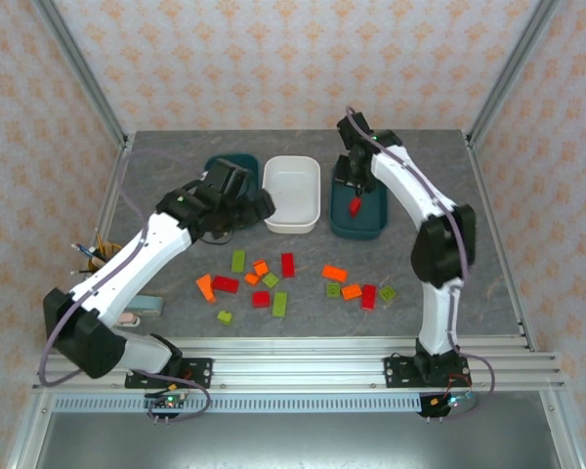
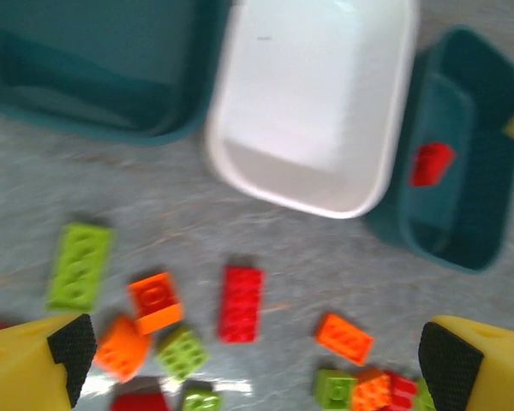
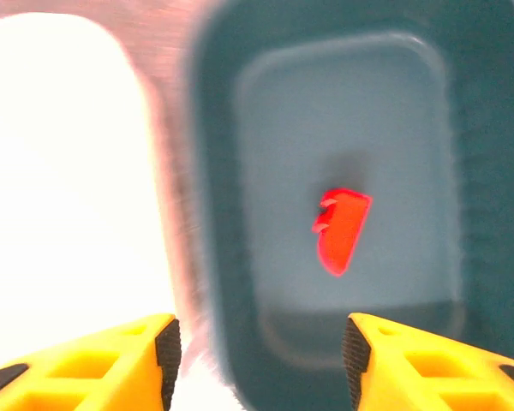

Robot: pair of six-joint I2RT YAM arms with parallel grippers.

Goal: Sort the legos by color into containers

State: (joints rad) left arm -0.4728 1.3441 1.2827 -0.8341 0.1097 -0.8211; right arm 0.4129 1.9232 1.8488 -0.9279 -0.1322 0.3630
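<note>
My right gripper (image 3: 261, 342) gapes empty over the teal bin (image 3: 207, 214), a red brick (image 3: 341, 229) in it; my left gripper (image 2: 253, 355) is wide, empty too

Left teal container (image 1: 249, 159), white container (image 1: 291, 193) and right teal container (image 1: 359, 233) line the table's (image 1: 449, 274) far edge. The right one holds one red lego (image 1: 355, 206). Red, orange and green legos (image 1: 279, 304) lie scattered mid-table.

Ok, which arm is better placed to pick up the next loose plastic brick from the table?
Left, probably. The left gripper, open, faces the loose bricks, a red rectangular brick just ahead. The right gripper is over the dark teal bin, farther from them.
</note>
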